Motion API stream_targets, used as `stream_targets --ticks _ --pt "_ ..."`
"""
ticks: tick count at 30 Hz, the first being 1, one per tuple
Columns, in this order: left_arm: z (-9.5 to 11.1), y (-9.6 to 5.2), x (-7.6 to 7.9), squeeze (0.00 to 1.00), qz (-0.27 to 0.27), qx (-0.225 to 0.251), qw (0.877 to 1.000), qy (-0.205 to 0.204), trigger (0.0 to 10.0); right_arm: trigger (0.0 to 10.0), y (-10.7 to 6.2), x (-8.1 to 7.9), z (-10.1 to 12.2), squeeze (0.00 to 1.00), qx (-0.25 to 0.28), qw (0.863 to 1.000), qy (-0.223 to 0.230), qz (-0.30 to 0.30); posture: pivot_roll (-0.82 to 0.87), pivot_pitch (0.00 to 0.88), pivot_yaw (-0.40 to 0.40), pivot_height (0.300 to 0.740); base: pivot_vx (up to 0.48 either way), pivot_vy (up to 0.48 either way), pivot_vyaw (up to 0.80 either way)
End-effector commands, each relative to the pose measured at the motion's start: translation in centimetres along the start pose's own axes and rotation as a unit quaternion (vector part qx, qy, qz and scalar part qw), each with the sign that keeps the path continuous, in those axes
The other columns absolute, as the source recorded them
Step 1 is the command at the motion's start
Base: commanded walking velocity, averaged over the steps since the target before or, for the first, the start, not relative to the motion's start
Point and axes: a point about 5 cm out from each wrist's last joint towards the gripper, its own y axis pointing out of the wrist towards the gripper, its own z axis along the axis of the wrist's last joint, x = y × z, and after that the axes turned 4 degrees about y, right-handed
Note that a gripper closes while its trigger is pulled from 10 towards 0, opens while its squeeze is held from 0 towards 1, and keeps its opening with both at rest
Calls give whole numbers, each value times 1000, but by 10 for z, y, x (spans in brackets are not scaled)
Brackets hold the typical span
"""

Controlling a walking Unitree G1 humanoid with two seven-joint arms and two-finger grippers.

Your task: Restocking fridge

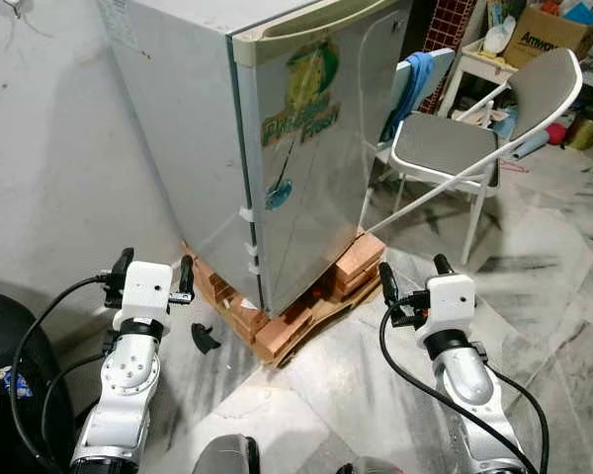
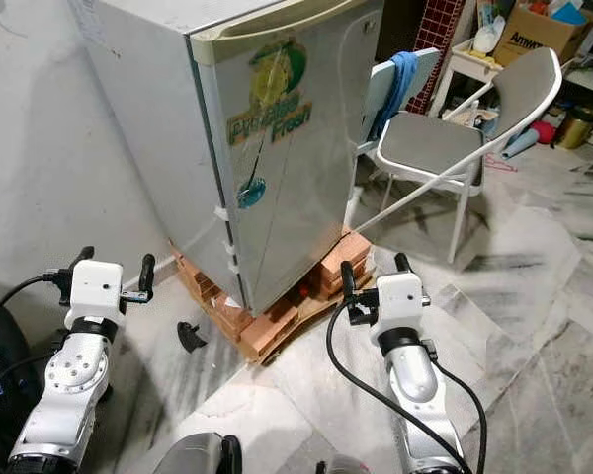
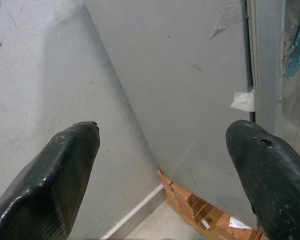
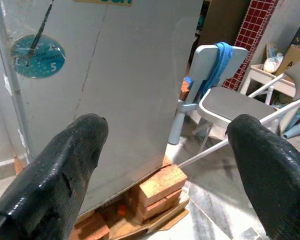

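Note:
A small grey fridge (image 1: 277, 148) with its door shut stands on stacked red bricks (image 1: 287, 326) straight ahead. A green "Fresh" sticker (image 1: 301, 104) is on the door. My left gripper (image 1: 153, 272) is held up open, low and left of the fridge, facing its grey side wall (image 3: 190, 100). My right gripper (image 1: 413, 275) is open too, low and right of the door, facing the door front (image 4: 115, 75). Neither holds anything.
A grey folding chair (image 1: 474, 138) stands right of the fridge, with a blue chair and blue cloth (image 1: 410, 84) behind it. A white wall (image 1: 49, 148) is on the left. A black bag (image 1: 5, 385) lies at far left. A small black piece (image 1: 205, 341) lies on the floor.

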Motion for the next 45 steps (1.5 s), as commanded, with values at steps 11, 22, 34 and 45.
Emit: stream_targets --ticks 11,22,34,45 --pt "0 -1 1 0 0 1 1000 -7 10000 10000 3 -4 4 0 3 1000 9 13 51 0 2 740 417 0 0" --pt "-1 -3 2 0 0 -3 1000 -11 10000 10000 0 -5 2 0 -3 1000 7 19 56 0 1 740 240 275 -344" --pt "-2 -9 1 0 1 -6 1000 -10 10000 10000 0 -5 2 0 -4 1000 3 13 67 0 0 740 0 0 0" --pt "-5 -10 1 0 2 -9 1000 -16 10000 10000 0 -1 2 0 -2 1000 -6 -4 67 0 -1 740 0 0 0"
